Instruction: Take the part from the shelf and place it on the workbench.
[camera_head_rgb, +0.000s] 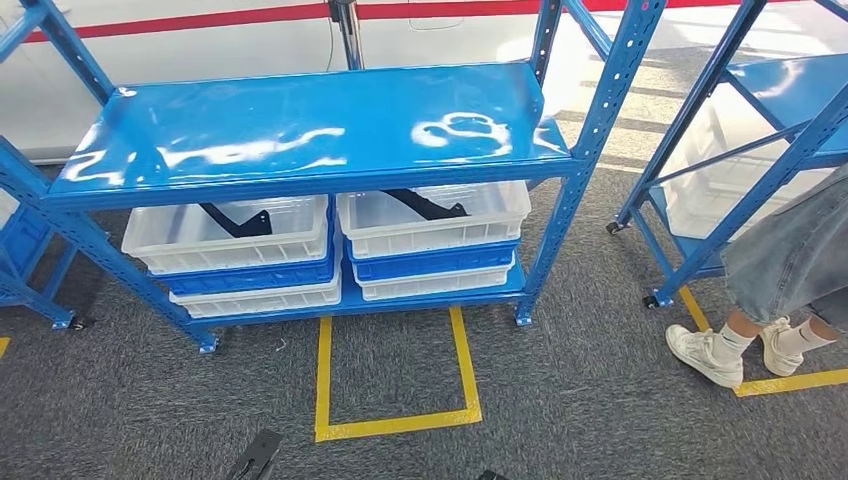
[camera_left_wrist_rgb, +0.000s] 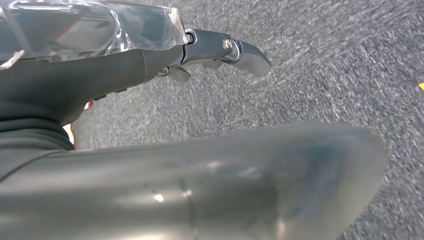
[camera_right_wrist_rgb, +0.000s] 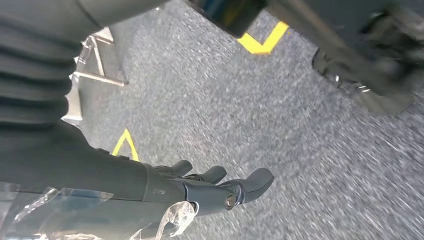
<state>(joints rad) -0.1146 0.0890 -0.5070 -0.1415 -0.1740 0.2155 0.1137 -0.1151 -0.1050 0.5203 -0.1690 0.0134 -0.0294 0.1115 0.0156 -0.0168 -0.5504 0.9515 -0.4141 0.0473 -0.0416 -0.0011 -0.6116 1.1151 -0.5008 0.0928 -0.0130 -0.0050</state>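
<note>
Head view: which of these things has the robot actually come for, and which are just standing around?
For the job:
- blue shelf
- two black parts in the top white bins
- left hand, right hand, both holding nothing

Just about:
- yellow floor tape
- second shelf
- person's shoes

From high up we look down at the shelf (camera_head_rgb: 300, 140) — both wrist cameras sit close over the shared carpet (camera_right_wrist_rgb: 250, 115).

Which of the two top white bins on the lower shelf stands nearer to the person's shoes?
The right-hand white bin, on the blue crate. Its black part lies inside. The left-hand white bin is farther from the white shoes.
</note>
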